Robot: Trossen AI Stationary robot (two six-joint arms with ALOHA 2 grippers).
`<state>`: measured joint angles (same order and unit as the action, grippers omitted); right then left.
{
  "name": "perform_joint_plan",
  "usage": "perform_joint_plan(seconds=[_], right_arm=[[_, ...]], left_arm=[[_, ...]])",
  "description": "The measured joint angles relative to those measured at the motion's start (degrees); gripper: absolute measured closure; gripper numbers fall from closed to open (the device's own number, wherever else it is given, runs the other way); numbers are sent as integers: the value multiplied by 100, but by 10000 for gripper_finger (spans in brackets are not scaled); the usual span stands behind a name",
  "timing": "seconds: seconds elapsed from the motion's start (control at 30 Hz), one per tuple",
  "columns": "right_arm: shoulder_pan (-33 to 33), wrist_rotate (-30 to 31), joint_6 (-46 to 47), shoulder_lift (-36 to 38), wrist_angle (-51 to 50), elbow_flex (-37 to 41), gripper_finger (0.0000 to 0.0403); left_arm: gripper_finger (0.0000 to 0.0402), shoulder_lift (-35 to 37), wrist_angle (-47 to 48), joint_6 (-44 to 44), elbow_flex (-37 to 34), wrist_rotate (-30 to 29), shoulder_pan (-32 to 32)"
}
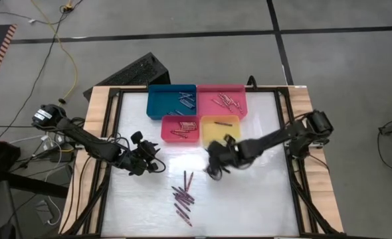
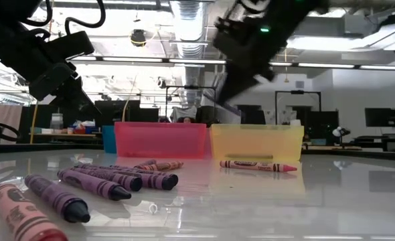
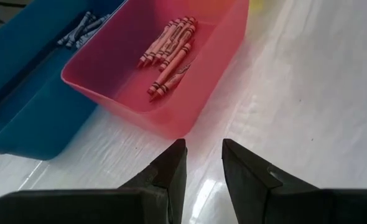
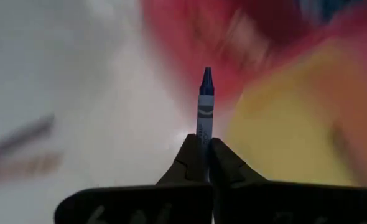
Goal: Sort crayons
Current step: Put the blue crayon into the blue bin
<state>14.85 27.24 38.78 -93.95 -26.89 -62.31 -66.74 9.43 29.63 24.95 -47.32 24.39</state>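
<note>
right gripper pinched shut on one blue crayon, held by its lower end, long axis in line with the fingers, pointed tip leading straight out ahead. hangs above the table, just in front of the yellow tray. wrapper shows a wavy band, print too small to read.

left gripper with fingers slightly apart, nothing between them, low over the table just short of the red tray, blue tray beside it.

loose pile of crayons on the table toward the near edge, between the two arms, mostly purple, long axes roughly parallel and slanted; two thin ones stand apart at the pile's far end, nearly lengthwise. from table height, purple ones lying side by side with tips to the right, a pinkish one nearest the camera, and a single red crayon lying crosswise in front of the yellow tray, label printed but not legible.

red tray holding a bundle of red crayons, tips toward the left wall. blue tray holding dark blue ones. pink tray at the back with pink ones inside. one dark stick lying crosswise in the yellow tray.

black box-like case on the floor beyond the table, yellow cable trailing nearby.
</note>
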Motion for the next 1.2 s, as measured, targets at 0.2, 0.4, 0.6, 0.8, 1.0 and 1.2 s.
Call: perform_joint_plan(seconds=[0.2, 0.4, 0.6, 0.8, 1.0, 1.2], right_arm=[[-845, 461, -1701, 3, 1588, -233, 403], [-1702, 459, -2595, -20, 3234, -233, 403], [-2352, 388, -2748, -24, 3923, -233, 403], [-2771, 298, -2917, -24, 4200, -233, 403], [-3053, 107, -3160, -199, 4299, -522, 403], [-3201, -44, -3614, -1009, 3618, -1665, 403]], left_arm=[[307, 0, 4, 70, 0, 19, -1], [307, 0, 11, 129, 0, 47, 1], [307, 0, 11, 129, 0, 47, -1], [307, 0, 11, 129, 0, 1, 0], [307, 0, 12, 121, 0, -1, -1], [307, 0, 17, 155, 0, 12, 0]])
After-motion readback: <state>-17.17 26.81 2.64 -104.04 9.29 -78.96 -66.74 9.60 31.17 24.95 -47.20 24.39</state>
